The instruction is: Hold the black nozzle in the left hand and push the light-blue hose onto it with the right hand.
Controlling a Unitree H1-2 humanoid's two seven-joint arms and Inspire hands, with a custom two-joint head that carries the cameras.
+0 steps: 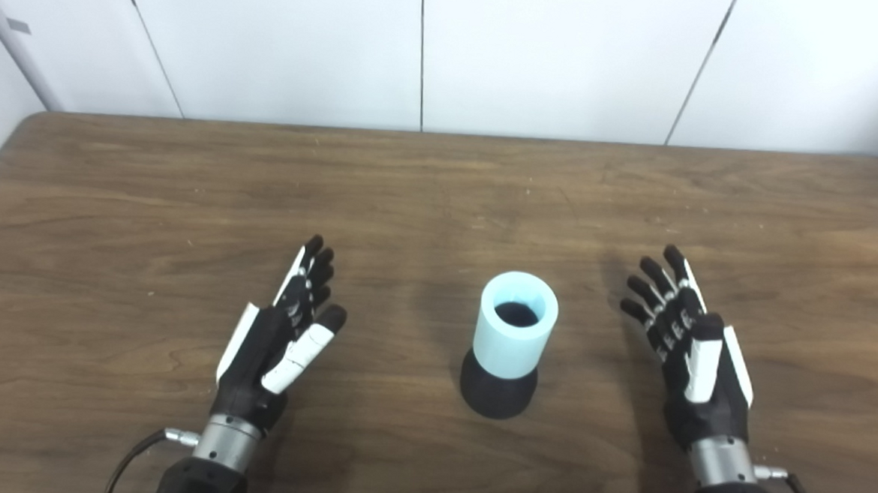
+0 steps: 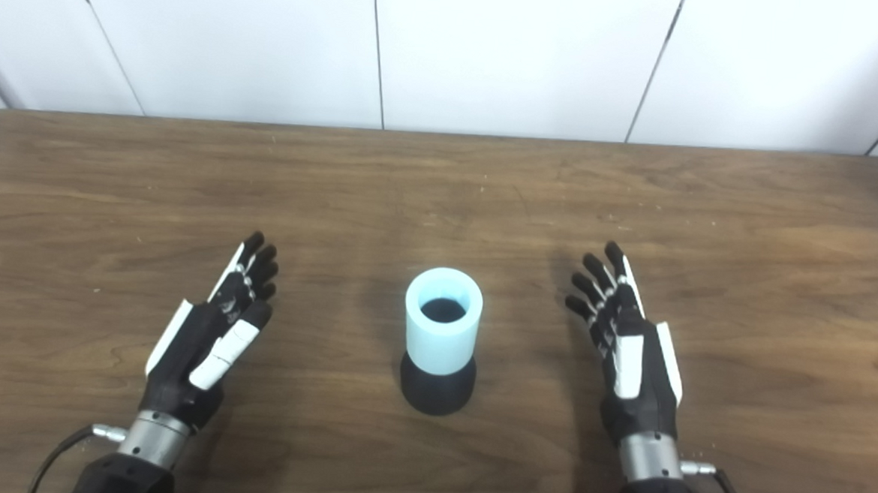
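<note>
A short light-blue hose stands upright in the middle of the wooden table, seated over a black nozzle whose flared base shows beneath it. Black also shows down inside the hose's mouth. My left hand is to the left of them, open, fingers stretched forward, holding nothing. My right hand is to the right, also open and apart from the hose. The same hose and nozzle appear in the right eye view between both hands.
White wall panels run behind the table's far edge. Cables leave both wrists near the bottom edge. Bare wood surrounds the hose and nozzle on all sides.
</note>
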